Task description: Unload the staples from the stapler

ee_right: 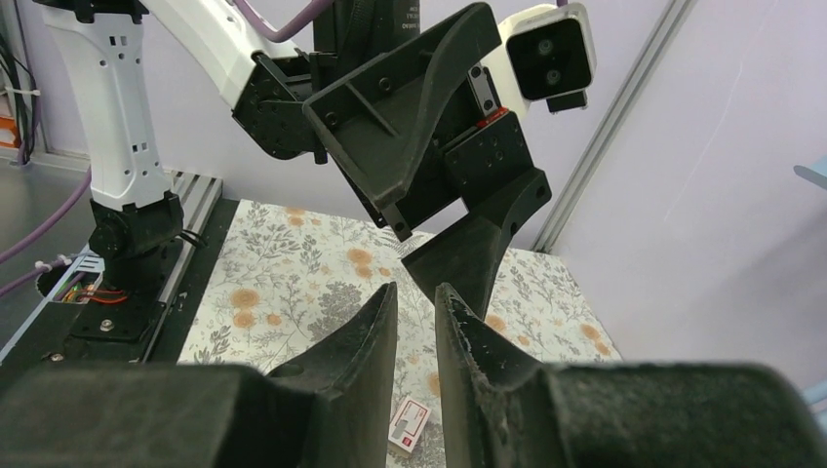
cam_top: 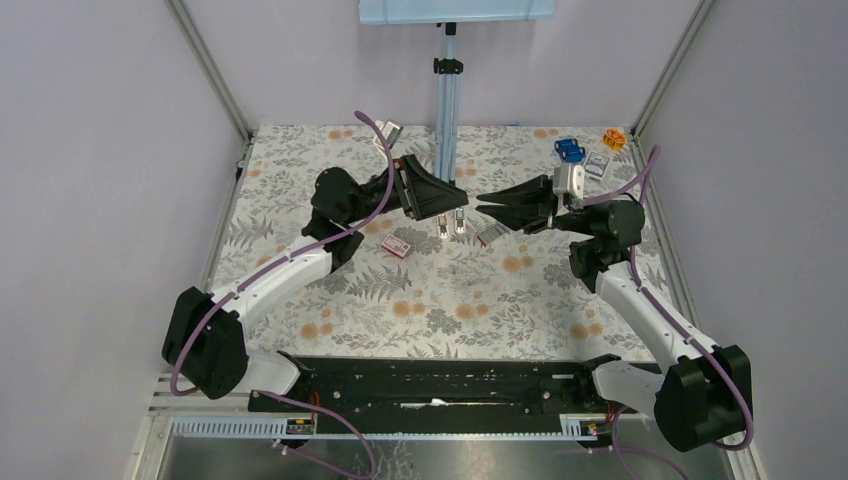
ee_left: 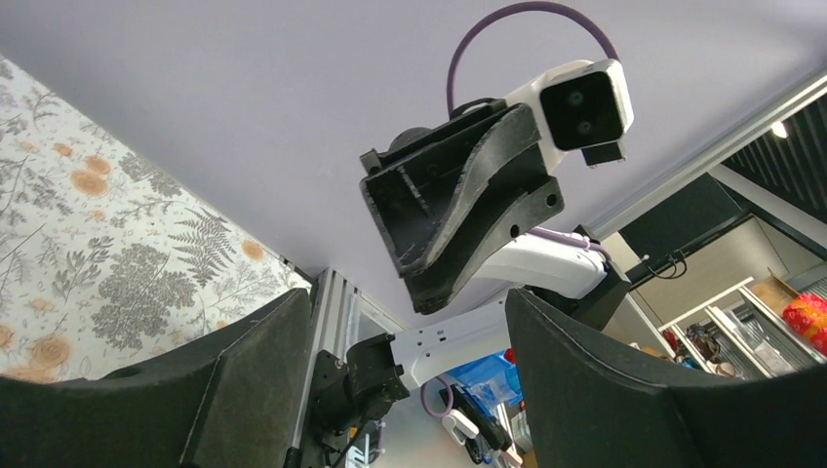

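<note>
Both grippers hang tip to tip over the middle of the floral mat point(cam_top: 440, 300). My left gripper point(cam_top: 445, 208) point(ee_left: 410, 292) is open wide with nothing between its fingers; it also shows in the right wrist view as the left gripper point(ee_right: 429, 146). My right gripper point(cam_top: 482, 208) point(ee_right: 414, 288) faces it with only a narrow gap, and I see nothing in that gap. Two small silver-and-dark pieces point(cam_top: 450, 224) lie on the mat under the left gripper. They are too small to name as the stapler or staples. A small blue item point(cam_top: 570, 150) lies at the back right.
A red-and-white staple box point(cam_top: 397, 246) lies left of the pieces, and a grey-white box point(cam_top: 490, 235) point(ee_right: 410, 427) lies under the right gripper. An orange item point(cam_top: 613, 138) and a small box point(cam_top: 597, 165) sit at the back right. A metal post point(cam_top: 447, 110) stands at the back centre.
</note>
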### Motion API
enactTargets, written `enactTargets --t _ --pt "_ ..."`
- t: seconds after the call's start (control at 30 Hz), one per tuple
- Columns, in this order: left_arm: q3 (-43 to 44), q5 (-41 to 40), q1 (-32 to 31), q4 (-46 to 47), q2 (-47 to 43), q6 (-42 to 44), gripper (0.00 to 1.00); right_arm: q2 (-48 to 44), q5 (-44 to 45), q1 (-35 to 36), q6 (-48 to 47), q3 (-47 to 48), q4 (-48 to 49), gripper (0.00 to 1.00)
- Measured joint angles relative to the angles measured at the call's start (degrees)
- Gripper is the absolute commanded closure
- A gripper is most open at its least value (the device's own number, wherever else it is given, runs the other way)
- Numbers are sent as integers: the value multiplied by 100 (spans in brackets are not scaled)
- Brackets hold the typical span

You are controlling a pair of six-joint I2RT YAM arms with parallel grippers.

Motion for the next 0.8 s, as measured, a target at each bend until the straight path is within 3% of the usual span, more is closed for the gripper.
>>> enactTargets --t 0.17,0.33,0.53,0.8 --pt "0 -70 -90 243 76 -111 27 -4 24 0 -26 -74 -28 68" --pt "-7 -337 120 -358 -50 308 23 -153 358 0 -343 -138 -787 60" --pt "-15 -931 732 -1729 -542 1174 20 -354 1888 0 -837 107 -3080 55" --pt "-87 -1152 901 -2514 -601 1690 20 -354 3709 0 -522 282 -5375 52"
